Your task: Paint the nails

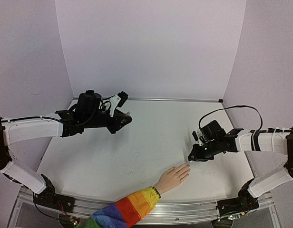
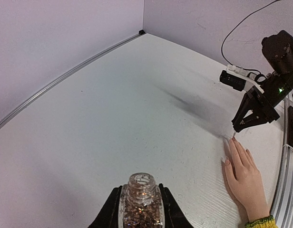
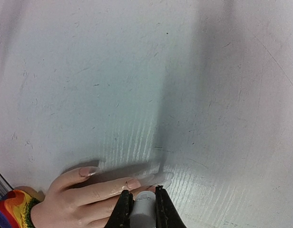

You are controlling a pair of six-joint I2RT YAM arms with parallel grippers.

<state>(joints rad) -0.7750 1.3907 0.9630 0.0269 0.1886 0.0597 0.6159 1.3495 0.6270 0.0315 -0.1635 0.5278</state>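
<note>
Your right end effector is clamped on the pale brush cap. It hangs just past the fingertips of the hand. That hand lies flat on the worktop near the front edge, right of centre, and its fingers point far-right, away from you. The rainbow sleeve trails off to the near left. The nails are long and pale, and only a couple show plainly in the right wrist view. The brush tip looks to be at or just touching the farthest fingertip, but I cannot tell which.

Your left end effector is closed on the glitter-filled polish bottle. The bottle is upright with its mouth uncapped, and it is well apart from the hand on the far left.

- **Stroke:** Come down lightly and let only the bristles meet the nail.
- **Direction:** Draw the brush along the finger from cuticle to tip, not across it.
- **Speed:** Move slowly, because the hand is soft and a push could shift it.
- **Bottle:** Hold it level so nothing spills, and hold it where you can reach it for the next dip.
- **Order:** Work one nail at a time, from the farthest finger to the nearest.
</note>
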